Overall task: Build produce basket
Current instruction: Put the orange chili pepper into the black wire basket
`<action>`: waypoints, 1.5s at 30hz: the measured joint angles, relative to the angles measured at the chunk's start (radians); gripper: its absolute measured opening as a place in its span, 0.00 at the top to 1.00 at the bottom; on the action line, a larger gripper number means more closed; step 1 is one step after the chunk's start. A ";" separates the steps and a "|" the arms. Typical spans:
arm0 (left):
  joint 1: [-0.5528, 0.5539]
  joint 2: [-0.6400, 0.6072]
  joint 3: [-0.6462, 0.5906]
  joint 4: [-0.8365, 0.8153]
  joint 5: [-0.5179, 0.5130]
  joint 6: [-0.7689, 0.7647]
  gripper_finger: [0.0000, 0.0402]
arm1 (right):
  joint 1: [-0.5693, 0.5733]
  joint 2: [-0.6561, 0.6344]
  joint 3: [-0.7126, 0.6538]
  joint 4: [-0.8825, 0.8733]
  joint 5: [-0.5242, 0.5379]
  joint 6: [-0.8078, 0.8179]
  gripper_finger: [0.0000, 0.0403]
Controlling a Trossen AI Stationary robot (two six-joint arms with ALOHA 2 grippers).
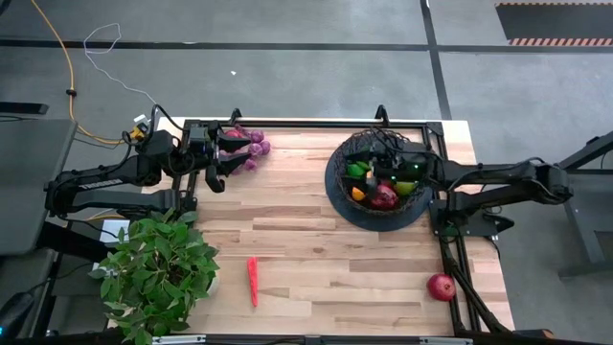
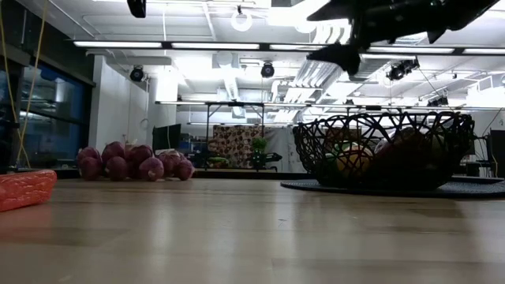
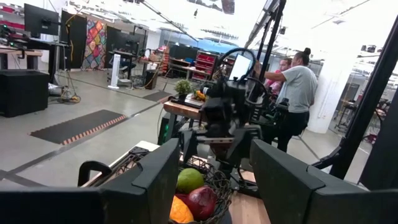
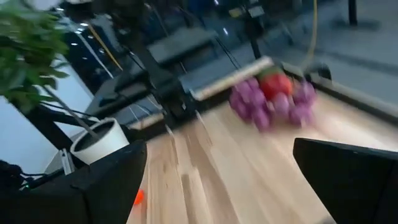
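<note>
The basket (image 1: 337, 182) sits on the table directly under the right gripper (image 1: 383, 158), which hangs over its bowl with its fingers spread wide and nothing between them. Below that gripper the wire bowl already holds a lime (image 1: 358, 170), an orange (image 1: 358, 194), a dark red apple (image 1: 384, 198) and a yellow-green fruit (image 1: 407, 188). So the step in hand looks like the end of a drop-off: the piece is in, and the right arm is free to go for another.

Well apart from that gripper, across the table, the left gripper (image 1: 218, 165) hovers just beside the red onions (image 1: 247, 146), with a red fruit (image 4: 277, 84) lying among them. Its fingers stand part open, and its own wrist view shows nothing held between them; it points level across the table toward the basket rather than down at the onions.

Still outside the basket are the red onions, a carrot lying near the potted plant (image 1: 158, 273), and a red apple (image 1: 441, 286) near the table's front edge, on the right arm's side and behind its gripper.

The next move probably calls for the right gripper to lift clear of the rim, swing back to that apple, descend with the fingers straddling it, and close. Alternatively the left gripper needs to tilt down onto the onions.
</note>
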 joint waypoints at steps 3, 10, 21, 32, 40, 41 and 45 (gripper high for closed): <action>0.000 0.000 0.000 0.000 0.000 0.011 0.54 | 0.005 0.000 0.012 0.014 0.001 -0.076 0.04; 0.000 0.000 0.000 0.000 0.000 0.025 0.54 | 0.005 0.000 0.033 0.023 0.003 -0.133 0.04; 0.000 0.000 0.000 0.000 0.003 0.026 0.54 | 0.005 0.000 0.034 0.026 0.003 -0.134 0.04; -0.020 0.040 0.007 -0.002 0.003 -0.012 0.54 | 0.005 0.000 0.034 0.026 0.003 -0.115 0.04; -0.171 0.269 0.141 -0.338 0.117 0.081 0.54 | 0.005 0.000 0.034 0.026 0.003 -0.107 0.04; -0.196 0.304 0.160 -0.405 0.133 0.110 0.54 | 0.005 0.000 0.034 0.026 0.003 -0.108 0.04; -0.293 0.435 0.208 -0.632 0.142 0.220 0.54 | 0.005 0.000 0.034 0.026 0.003 -0.107 0.04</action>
